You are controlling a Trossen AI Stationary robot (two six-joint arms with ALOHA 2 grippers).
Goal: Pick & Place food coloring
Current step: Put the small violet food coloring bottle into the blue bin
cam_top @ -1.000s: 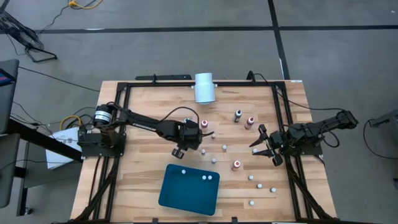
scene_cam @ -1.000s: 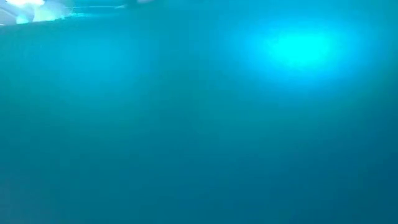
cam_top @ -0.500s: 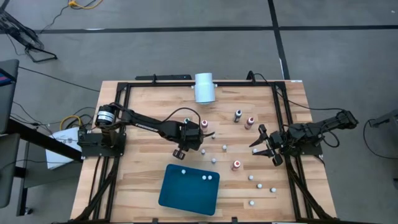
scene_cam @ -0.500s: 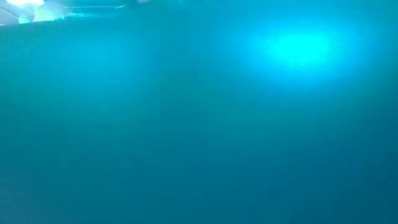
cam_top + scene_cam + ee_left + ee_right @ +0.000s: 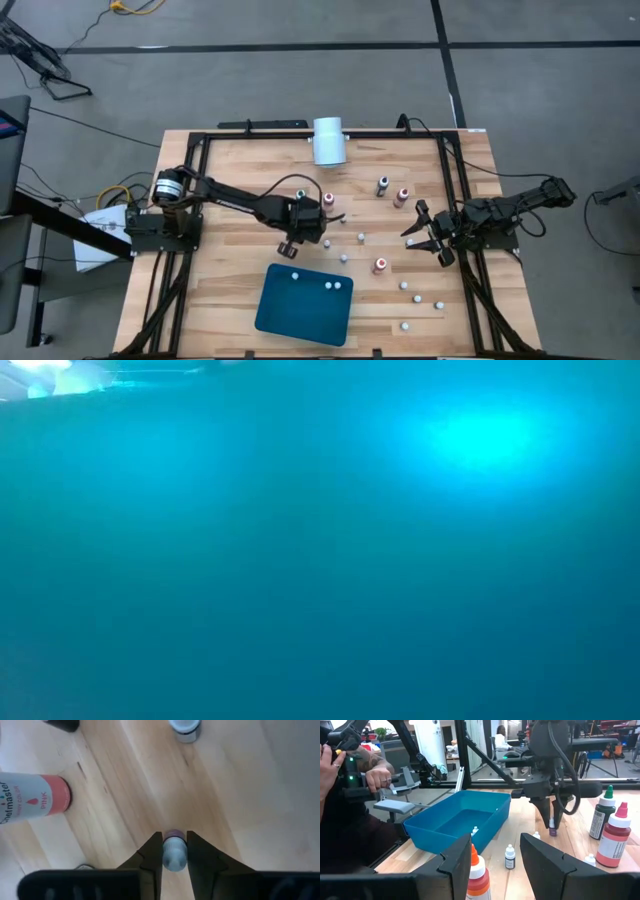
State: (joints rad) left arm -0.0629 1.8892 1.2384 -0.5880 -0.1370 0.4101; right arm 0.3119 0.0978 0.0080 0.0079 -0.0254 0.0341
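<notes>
The food coloring bottles are tiny, white-capped and stand scattered on the wooden table (image 5: pixel 230 180). Three lie in the teal tray (image 5: pixel 305 315). My left gripper (image 5: pixel 318 222) points down at mid-table, shut on a small purple bottle (image 5: pixel 174 854); the right wrist view shows it too (image 5: pixel 552 827). A pink-labelled bottle (image 5: pixel 35 800) stands beside the left gripper. My right gripper (image 5: pixel 422 236) waits open near the table's right edge, with a red bottle (image 5: pixel 476 875) just ahead of its fingers. The low view is filled with teal. My left gripper pinches the purple bottle between its two fingers, which sit on its cap and shoulder (image 5: pixel 174 851). The fingers come from above, pointing down. The bottle stays upright under them (image 5: pixel 552 830); whether its base stands on the table, I cannot tell.
A large white cylinder (image 5: pixel 329 140) lies at the far edge. A dark green bottle (image 5: pixel 602 817) and a pink one (image 5: pixel 616 840) stand beside the left gripper. A black frame (image 5: pixel 450 190) borders the table. A person's hands (image 5: pixel 375 777) show beyond the tray.
</notes>
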